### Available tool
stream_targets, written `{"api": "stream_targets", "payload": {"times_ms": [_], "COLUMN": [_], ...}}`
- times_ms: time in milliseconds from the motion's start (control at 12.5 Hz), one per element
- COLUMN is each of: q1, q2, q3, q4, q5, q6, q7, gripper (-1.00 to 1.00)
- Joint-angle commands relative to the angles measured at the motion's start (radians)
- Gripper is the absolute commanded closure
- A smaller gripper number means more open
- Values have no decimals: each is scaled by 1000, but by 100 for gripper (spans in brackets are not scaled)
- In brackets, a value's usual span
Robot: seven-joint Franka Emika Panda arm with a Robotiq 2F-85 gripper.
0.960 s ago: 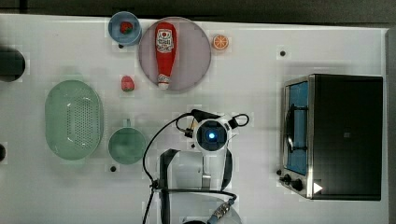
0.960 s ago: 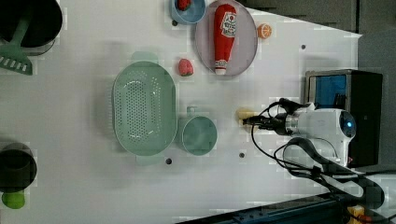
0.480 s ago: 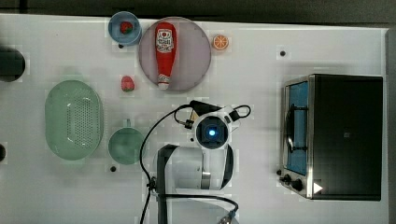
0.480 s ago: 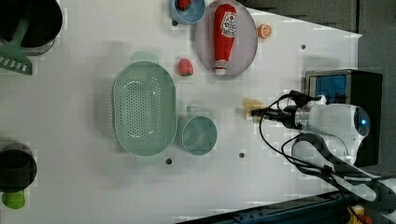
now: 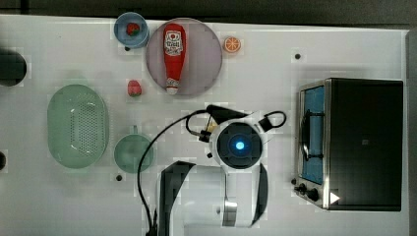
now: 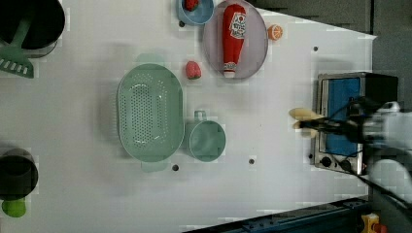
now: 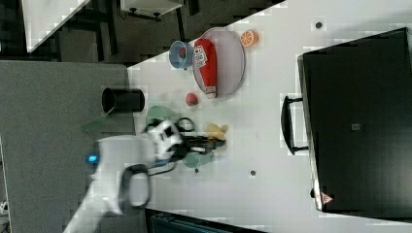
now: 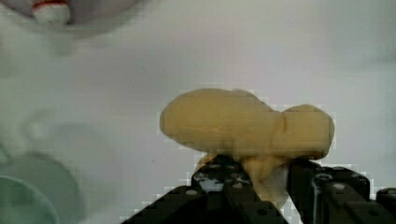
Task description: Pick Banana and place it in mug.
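2 black claw fingers pinch lumpy, matte-yellow banana.

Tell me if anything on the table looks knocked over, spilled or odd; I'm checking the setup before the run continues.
One thing: the ketchup bottle lies on its side across the purple plate. One strawberry sits loose on the table, another in the blue bowl. Nothing looks spilled or damaged.

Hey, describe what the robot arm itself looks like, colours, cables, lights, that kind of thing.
The arm has smooth white rounded shells with dark bands at the joints. In the top view, a round black cap with a glowing blue light sits on its wrist. Thin black cables loop loosely alongside it. The end effector is black, with small screws showing on its fingers.
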Motion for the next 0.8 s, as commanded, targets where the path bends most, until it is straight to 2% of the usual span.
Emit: {"api": "stream_targets", "payload": {"times_ms": [80, 400, 800], "q1": [3, 13, 45], "q2": [-110, -205, -213], "q3": [1, 60, 257], "q4": [60, 132, 146], "q5": [16, 16, 47], "q6": [-176, -344, -345], "q7": [-5, 41, 357], "gripper": [45, 45, 46]}}
